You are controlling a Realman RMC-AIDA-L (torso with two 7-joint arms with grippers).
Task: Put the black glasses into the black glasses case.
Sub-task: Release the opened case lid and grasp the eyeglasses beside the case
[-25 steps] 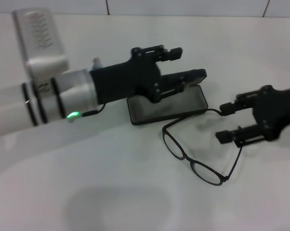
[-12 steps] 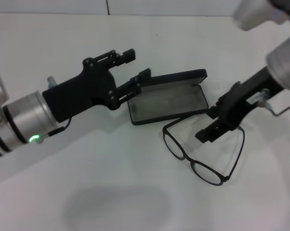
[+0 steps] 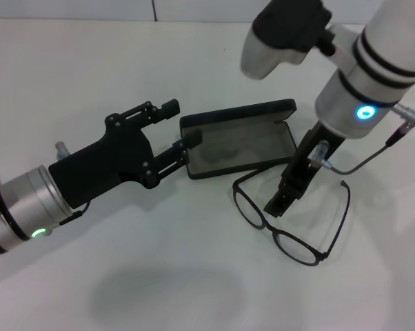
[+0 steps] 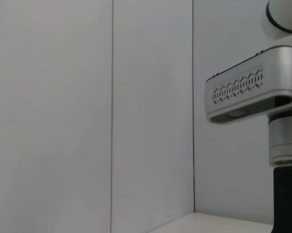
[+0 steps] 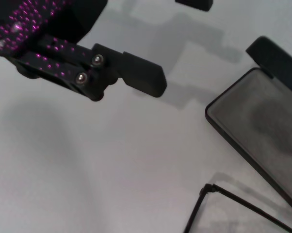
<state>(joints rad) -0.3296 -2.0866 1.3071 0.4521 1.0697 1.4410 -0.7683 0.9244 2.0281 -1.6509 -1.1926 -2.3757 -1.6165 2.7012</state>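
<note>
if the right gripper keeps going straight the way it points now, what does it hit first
Most likely the black glasses. The right gripper points down toward the table, just above the frame's bridge and beside the open black glasses case. Depth is unclear, so it might slip between the temples and meet the table instead.

Left claw [image 3: 174, 126] gapes level at left; right claw [image 3: 285, 196] points steeply down.
</note>
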